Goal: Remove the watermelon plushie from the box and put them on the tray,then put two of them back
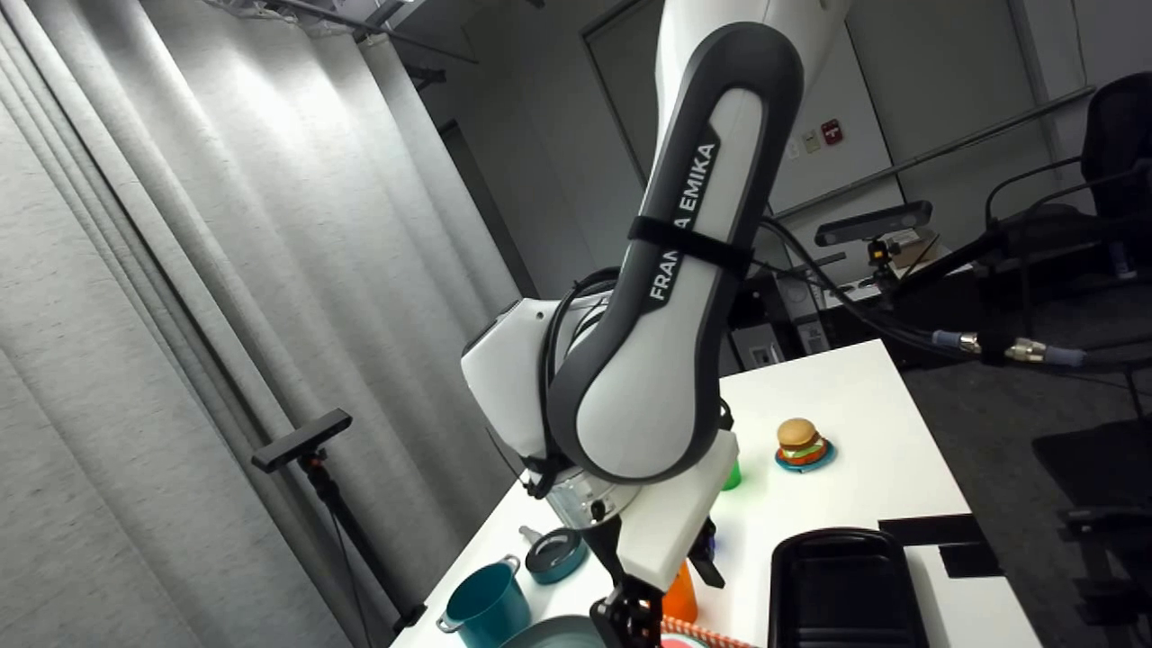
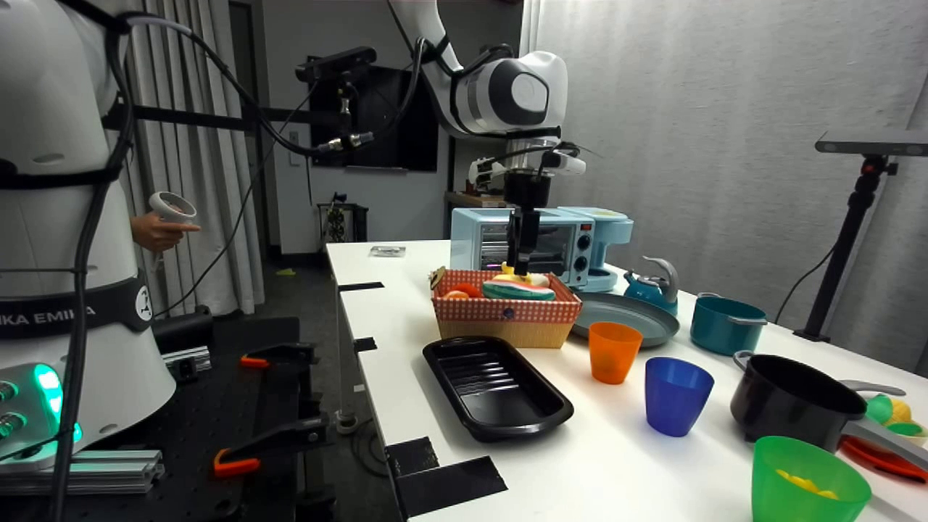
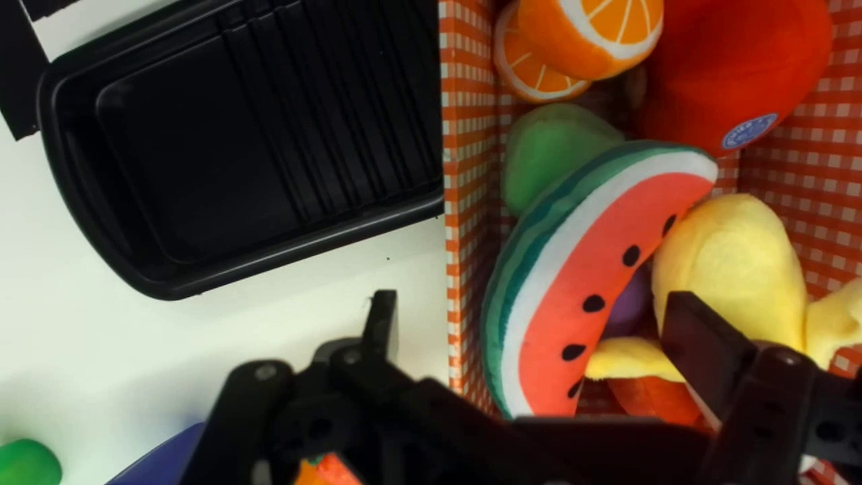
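Claw spread wide, nothing in my grip. In the wrist view one finger shows over the white table, outside the checkered box; the opposite finger shows over the box's inside. Between them lies the watermelon plushie, in the box, slanted, rind toward the wall on my outer finger's side. I cannot tell whether I touch any toy. By my inner fingertip: yellow toy. Farther from me, same box: green toy, orange toys, red toy. Past the box wall, on my outer finger's side: black tray, just beside the box. In an exterior view, light-blue oven stands behind my claw; orange cup, blue cup, green cup stand successively farther off.
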Controlling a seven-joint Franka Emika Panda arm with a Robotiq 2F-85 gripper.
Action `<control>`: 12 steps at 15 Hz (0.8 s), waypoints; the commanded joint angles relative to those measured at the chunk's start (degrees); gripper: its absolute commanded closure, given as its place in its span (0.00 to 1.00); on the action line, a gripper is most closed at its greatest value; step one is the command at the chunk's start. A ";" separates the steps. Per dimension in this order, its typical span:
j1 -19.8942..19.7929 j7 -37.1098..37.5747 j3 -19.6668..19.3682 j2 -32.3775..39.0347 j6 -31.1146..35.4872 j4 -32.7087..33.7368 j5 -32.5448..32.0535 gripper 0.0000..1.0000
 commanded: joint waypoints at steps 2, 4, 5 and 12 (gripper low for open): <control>1.04 1.98 -0.69 2.15 -0.48 1.81 0.26 0.00; 1.07 1.93 -0.79 2.74 -0.68 2.06 0.16 0.00; 1.10 1.89 -0.85 3.05 -0.80 2.19 0.12 0.00; 3.42 2.35 -0.66 6.49 -2.43 6.48 -0.79 0.00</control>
